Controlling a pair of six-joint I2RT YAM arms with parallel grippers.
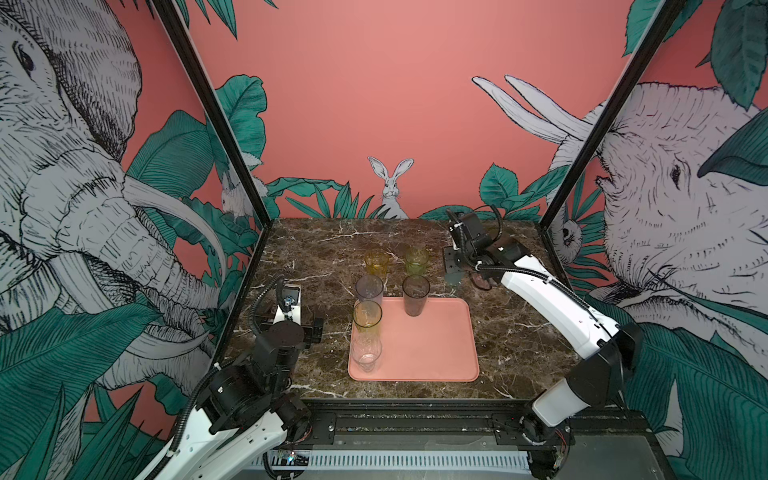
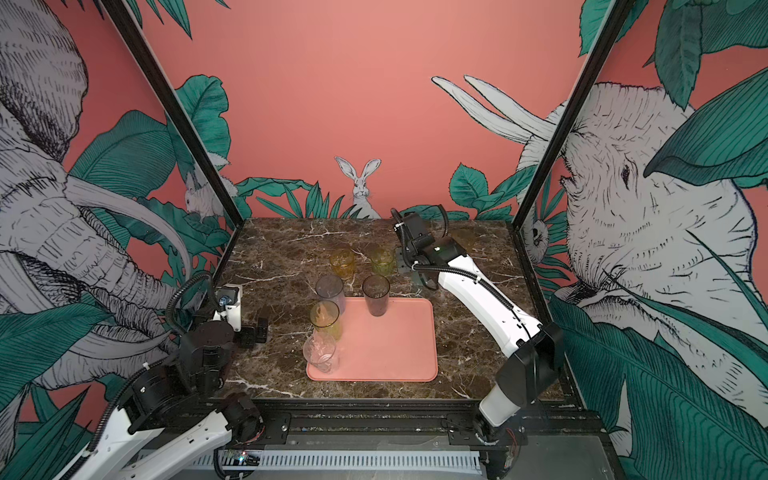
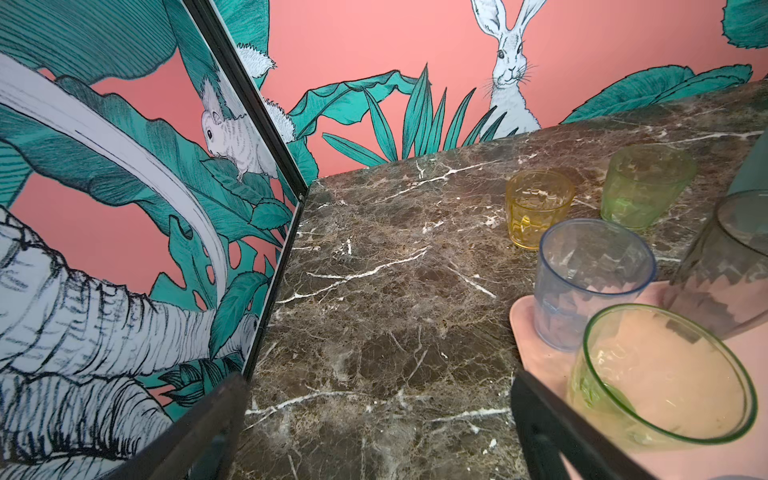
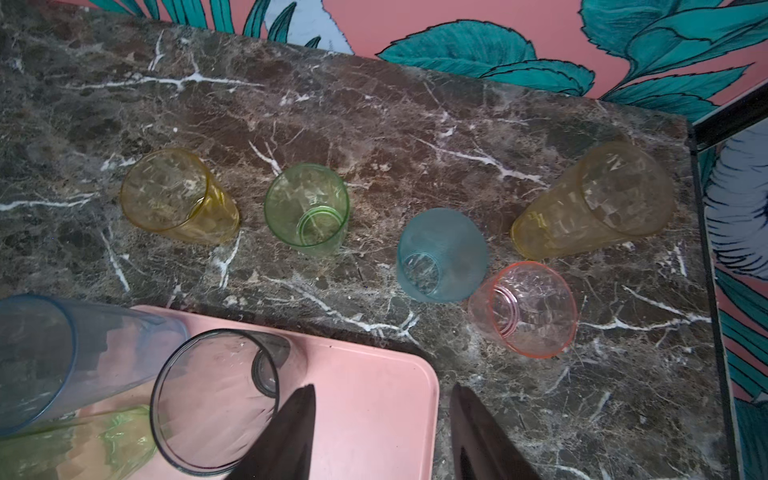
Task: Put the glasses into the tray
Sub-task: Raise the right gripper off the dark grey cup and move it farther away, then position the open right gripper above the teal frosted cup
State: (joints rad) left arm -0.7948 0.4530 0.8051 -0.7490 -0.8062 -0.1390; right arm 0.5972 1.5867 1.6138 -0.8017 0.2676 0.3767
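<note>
The salmon-pink tray (image 1: 432, 353) lies mid-table. Along its left side stand a clear glass (image 1: 365, 353), a yellow-green glass (image 1: 367, 318) and a clear blue glass (image 1: 369, 291). A smoky dark glass (image 1: 415, 296) stands at the far edge. On the marble beyond the tray are a short amber glass (image 4: 178, 195), a green glass (image 4: 307, 208), a frosted blue glass (image 4: 442, 253), a pink glass (image 4: 525, 309) and a tall amber glass (image 4: 594, 199). My right gripper (image 4: 382, 399) hangs open and empty above the tray's far right corner, beside the smoky glass. My left gripper (image 3: 380, 415) rests open left of the tray.
The marble table (image 1: 316, 257) is closed in by black frame posts and patterned walls at the left, right and back. The right arm (image 1: 552, 299) stretches over the table's right side and covers the pink and tall amber glasses in both top views.
</note>
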